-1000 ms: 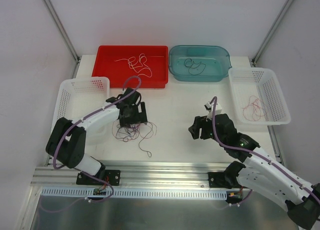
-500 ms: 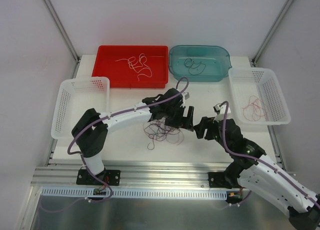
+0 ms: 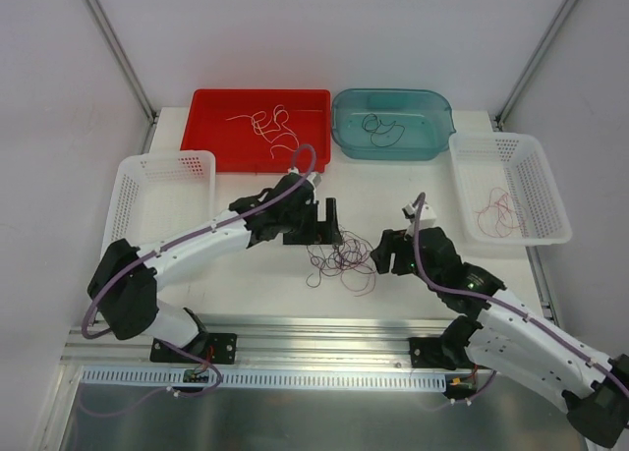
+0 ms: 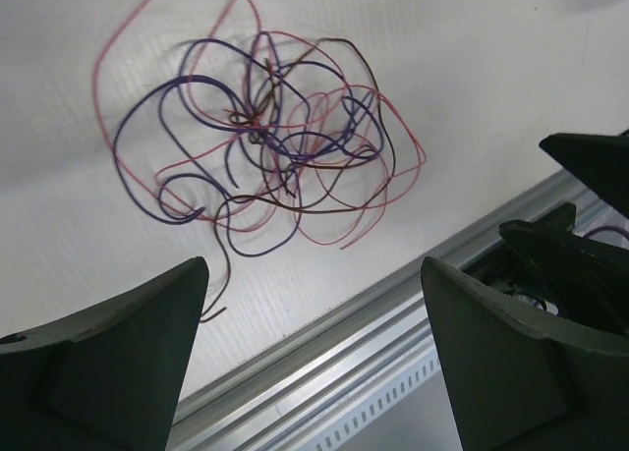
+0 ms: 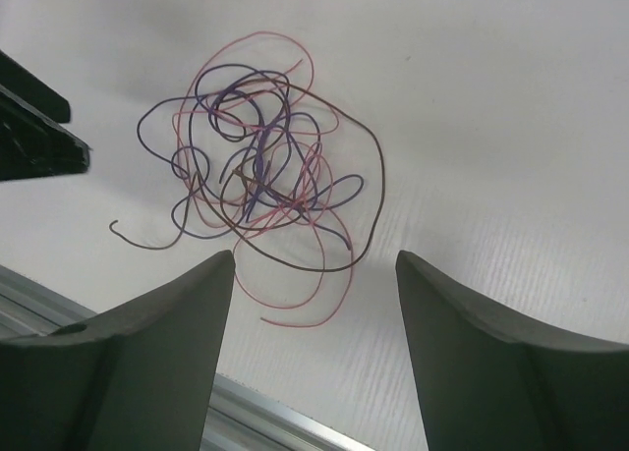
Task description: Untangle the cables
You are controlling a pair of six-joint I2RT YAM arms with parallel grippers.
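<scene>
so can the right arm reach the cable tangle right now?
Probably yes: the right gripper is open and the tangle lies just ahead of it, nothing between. The left gripper, also open, sits close on the tangle's other side.

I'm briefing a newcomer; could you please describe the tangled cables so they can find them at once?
On the table, between the left gripper and right gripper, lie the tangled cables. Unlike the wires in the red tray, teal tub and right basket, they form one knot of purple, pink and dark strands.
</scene>
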